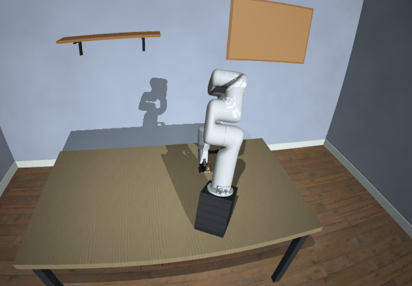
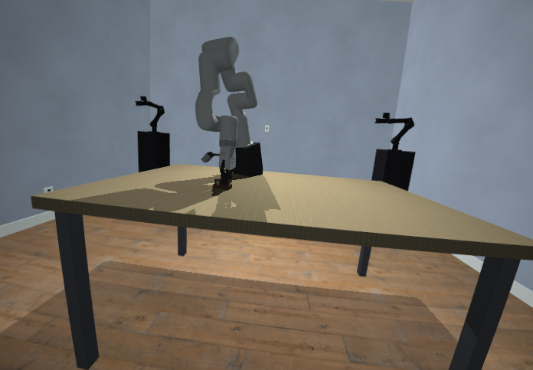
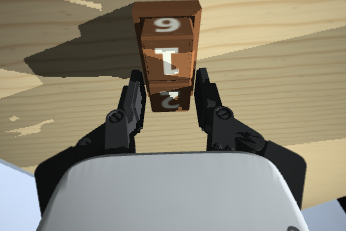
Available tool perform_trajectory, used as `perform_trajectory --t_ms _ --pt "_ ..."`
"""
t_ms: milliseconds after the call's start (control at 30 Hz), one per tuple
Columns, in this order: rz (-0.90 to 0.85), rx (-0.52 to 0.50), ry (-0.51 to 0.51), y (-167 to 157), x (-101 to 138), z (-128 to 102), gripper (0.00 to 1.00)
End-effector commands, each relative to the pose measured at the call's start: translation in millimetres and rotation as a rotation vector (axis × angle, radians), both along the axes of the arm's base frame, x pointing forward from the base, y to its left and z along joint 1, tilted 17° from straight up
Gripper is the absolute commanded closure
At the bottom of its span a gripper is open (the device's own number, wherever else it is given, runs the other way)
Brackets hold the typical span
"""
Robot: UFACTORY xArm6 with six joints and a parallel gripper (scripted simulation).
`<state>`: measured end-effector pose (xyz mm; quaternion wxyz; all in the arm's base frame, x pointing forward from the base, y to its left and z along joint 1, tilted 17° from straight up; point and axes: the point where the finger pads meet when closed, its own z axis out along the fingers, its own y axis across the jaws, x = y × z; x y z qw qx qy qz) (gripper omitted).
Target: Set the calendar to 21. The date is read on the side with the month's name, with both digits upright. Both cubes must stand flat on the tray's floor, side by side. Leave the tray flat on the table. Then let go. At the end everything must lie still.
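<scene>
From above, the white arm (image 1: pixel 223 133) rises from a dark pedestal (image 1: pixel 203 222) on the tabletop (image 1: pixel 109 203), folds back on itself and reaches down just to the left of its own lower column. Its hand (image 1: pixel 201 167) hangs low over a small brown calendar tray (image 1: pixel 208 168), which sits in the arm's shadow, close beside the arm's column. On the wall behind are a wooden shelf (image 1: pixel 108 37) and a cork board (image 1: pixel 269 29). The digits are too small to read in this view.

Seen from the far side of the room, the arm (image 2: pixel 219 82) points straight down, and the hand (image 2: pixel 224 172) sits just above the tray (image 2: pixel 222 184), which lies flat on the tabletop (image 2: pixel 344 202). Two black camera stands (image 2: pixel 153 148) (image 2: pixel 393 165) flank the scene behind it.

At the wrist, the tray (image 3: pixel 167 10) runs lengthwise away from the camera. Two brown cubes stand in it in a row: the far cube (image 3: pixel 167 46) shows a 9 on its far upper face and a 1 on the face nearer the camera, and the near cube (image 3: pixel 170 98) shows what looks like a 2. The hand (image 3: pixel 169 93) is about half open and grips nothing; its two black fingers stand on either side of the near cube, with a sliver of gap visible on each side.
</scene>
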<state>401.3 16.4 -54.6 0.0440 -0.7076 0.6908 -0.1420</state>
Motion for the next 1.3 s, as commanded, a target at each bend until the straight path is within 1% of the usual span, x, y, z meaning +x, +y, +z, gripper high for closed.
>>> perform_trajectory --t_ms 0,833,867,1267 --pt "0.000 0.000 -0.002 0.2 0.8 0.8 0.51" --pt "0.000 0.000 -0.002 0.2 0.8 0.8 0.51" --pt "0.000 0.000 -0.002 0.2 0.8 0.8 0.71" --pt "0.000 0.000 -0.002 0.2 0.8 0.8 0.71"
